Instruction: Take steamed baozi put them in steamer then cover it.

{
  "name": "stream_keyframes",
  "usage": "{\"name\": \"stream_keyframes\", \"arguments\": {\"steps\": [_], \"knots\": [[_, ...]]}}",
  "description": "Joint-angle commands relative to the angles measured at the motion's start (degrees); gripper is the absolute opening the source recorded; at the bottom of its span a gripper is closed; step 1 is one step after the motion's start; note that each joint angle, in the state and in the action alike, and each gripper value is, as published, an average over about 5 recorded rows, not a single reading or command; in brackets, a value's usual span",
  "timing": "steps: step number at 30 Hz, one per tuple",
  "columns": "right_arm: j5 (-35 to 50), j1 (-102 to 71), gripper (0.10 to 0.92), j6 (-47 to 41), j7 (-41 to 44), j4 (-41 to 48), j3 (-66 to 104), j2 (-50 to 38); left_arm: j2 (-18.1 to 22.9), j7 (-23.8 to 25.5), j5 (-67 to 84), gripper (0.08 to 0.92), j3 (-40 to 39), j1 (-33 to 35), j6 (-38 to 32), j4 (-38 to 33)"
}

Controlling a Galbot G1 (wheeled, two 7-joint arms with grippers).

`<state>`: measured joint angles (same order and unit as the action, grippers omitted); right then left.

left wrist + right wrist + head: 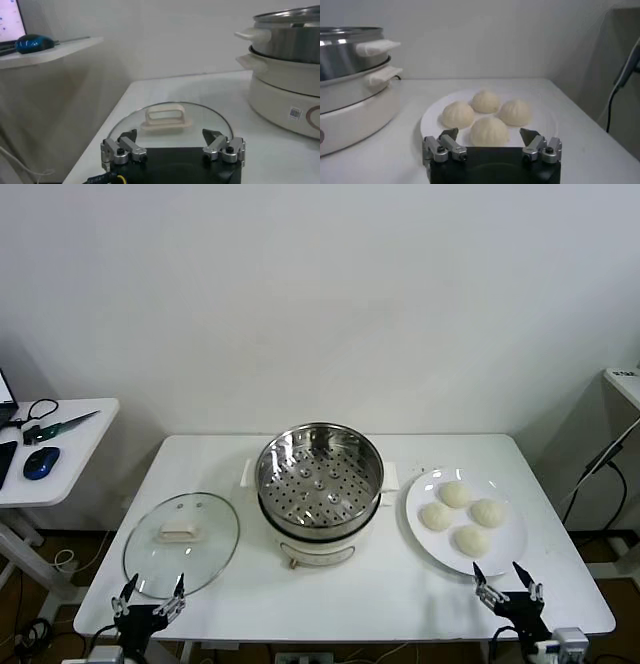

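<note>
The steamer (320, 484) stands uncovered at the middle of the white bench (340, 594), its perforated tray bare and its cream base facing the robot. To its left the cover (181, 543) lies flat on the bench, handle up, apart from the pot. To the right of the steamer a white plate (510, 519) carries all four baozi (456, 494), (487, 512), (436, 516), (471, 540), set close together in a diamond, none of them in the pot. The left gripper (150, 596) sits low at the bench's near edge just in front of the cover, jaws wide and holding nothing; in the left wrist view the left gripper (172, 145) is level with the near rim of the cover (170, 125), with the steamer (287, 80) off to one side. The right gripper (508, 584) sits at the near edge just in front of the plate, jaws also wide and empty; in the right wrist view the right gripper (491, 143) faces the plate (430, 122), the nearest baozi (489, 131) straight ahead between the spread jaws but untouched, three more (458, 114), (486, 101), (515, 111) behind it. A side table (60, 454) further left holds a blue mouse (41, 463)
</note>
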<state>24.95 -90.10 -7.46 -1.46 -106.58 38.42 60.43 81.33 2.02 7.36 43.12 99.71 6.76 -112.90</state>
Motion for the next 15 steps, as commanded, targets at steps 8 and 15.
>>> {"name": "stream_keyframes", "arguments": {"steps": [8, 15], "knots": [[-8.0, 53.7, 0.823, -16.5, 21.5, 19.1, -32.1, -33.0, 0.1, 0.2, -0.2, 0.823, -0.8, -0.2, 0.0, -0.4], [-18.0, 87.0, 0.823, -3.0, 49.8, 28.1, -70.7, -42.5, 0.1, 0.2, -0.3, 0.823, -0.8, -0.1, -0.5, -0.6]]}}
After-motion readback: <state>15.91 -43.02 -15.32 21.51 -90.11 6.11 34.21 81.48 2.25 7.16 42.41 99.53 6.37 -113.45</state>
